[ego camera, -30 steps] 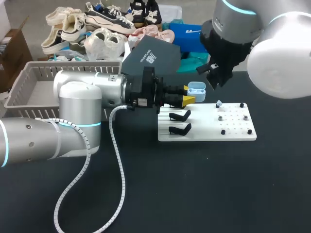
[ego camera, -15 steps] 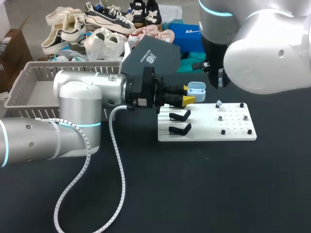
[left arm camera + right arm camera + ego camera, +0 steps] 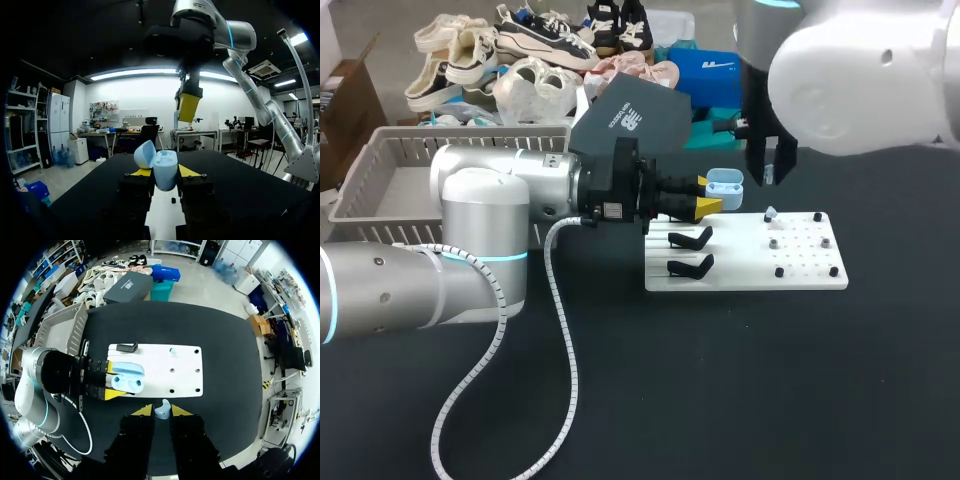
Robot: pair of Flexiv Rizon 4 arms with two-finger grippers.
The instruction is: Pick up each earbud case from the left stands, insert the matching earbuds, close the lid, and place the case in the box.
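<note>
Black table (image 3: 720, 380) with white board (image 3: 800, 272): left gripper (image 3: 707, 194) fingers clamp one light-blue earbud case (image 3: 724, 182) between them, lid open, cavity up, long axis along fingers; right gripper (image 3: 161, 410) tips pinch one earbud (image 3: 162, 412); second earbud (image 3: 173, 351) and two black stands (image 3: 690, 238) (image 3: 690, 266) on board.

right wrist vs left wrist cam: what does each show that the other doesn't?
Right wrist only: the small light blue earbud pinched in the right gripper, the two sockets inside the open light blue earbud case, what looks like a second earbud on the white flat board, the grey slatted basket. Left wrist only: the case side-on with its lid tipped open, the right gripper's yellow fingertip hanging above it. Both: the case clamped in the left gripper, and the board.
</note>
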